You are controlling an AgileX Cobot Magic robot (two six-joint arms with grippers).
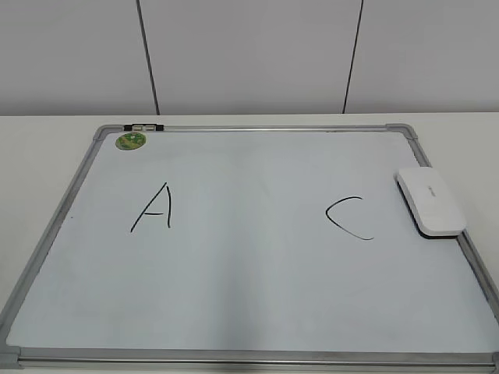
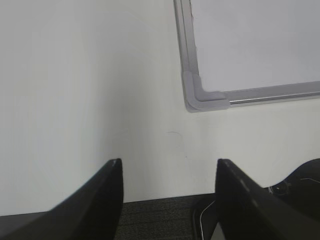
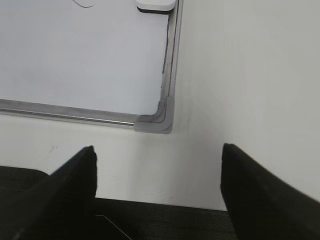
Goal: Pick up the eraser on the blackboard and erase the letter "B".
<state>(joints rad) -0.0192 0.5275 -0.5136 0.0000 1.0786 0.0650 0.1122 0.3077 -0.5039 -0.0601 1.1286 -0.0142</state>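
Both pincers (image 2: 167,200) (image 3: 157,190) are gaping empty; eraser (image 1: 430,201) is sitting at blackboard's (image 1: 58,226) right edge, looking light, rigid, slick; you're not gripping it.

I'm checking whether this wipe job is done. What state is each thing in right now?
blackboard: flat on the table, no "B" visible between the letters.
eraser: lying on the blackboard's right edge, not held.
letter "A": intact.
letter "C": intact.
left gripper: open, empty, off the blackboard's corner.
right gripper: open, empty, off the blackboard's corner.
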